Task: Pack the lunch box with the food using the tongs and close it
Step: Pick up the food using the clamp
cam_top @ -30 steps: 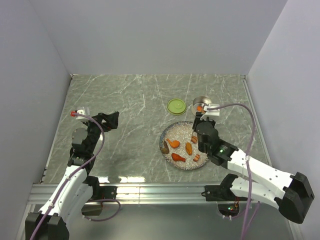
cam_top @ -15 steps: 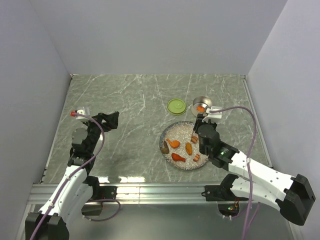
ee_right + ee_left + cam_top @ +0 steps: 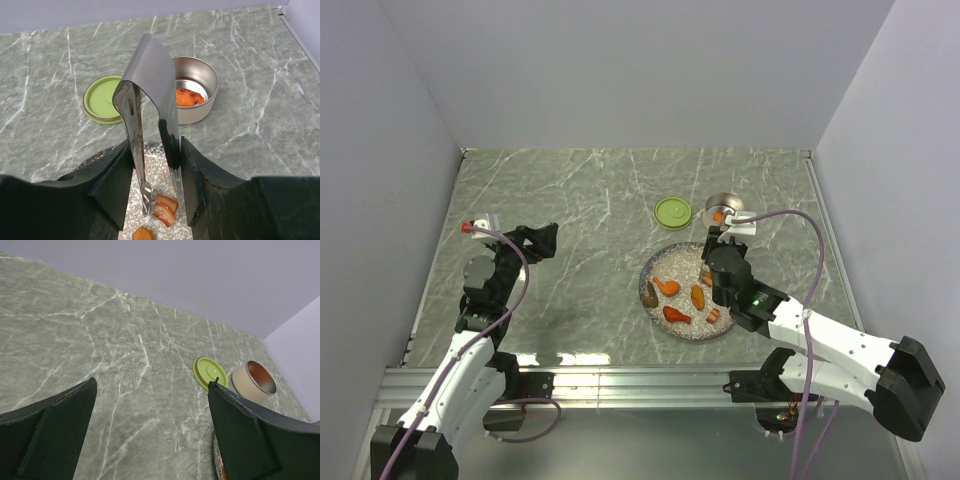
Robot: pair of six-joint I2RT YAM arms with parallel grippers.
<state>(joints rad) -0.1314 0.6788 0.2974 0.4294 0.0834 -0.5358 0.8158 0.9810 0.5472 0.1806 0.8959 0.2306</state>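
My right gripper [image 3: 156, 152] is shut on the metal tongs [image 3: 150, 90], which point down over the speckled plate [image 3: 159, 167]. The tongs' tips stand apart on either side of two red food pieces [image 3: 165, 209], and an orange piece [image 3: 142, 233] lies just nearer. Beyond the plate stands the open steel lunch box [image 3: 200, 112] with an orange piece [image 3: 187, 97] inside. Its lime-green lid [image 3: 102, 105] lies flat to the left. From above, several food pieces [image 3: 667, 287] lie on the plate [image 3: 685, 262]. My left gripper [image 3: 150, 405] hangs open and empty over bare table.
The left arm [image 3: 490, 280] stays at the table's left side, far from the plate. Grey walls close in the marble table [image 3: 580, 200] on three sides. A metal rail [image 3: 620, 380] runs along the near edge.
My right arm has barely moved and is still over the plate's right side, tongs still held. The left arm has not moved.
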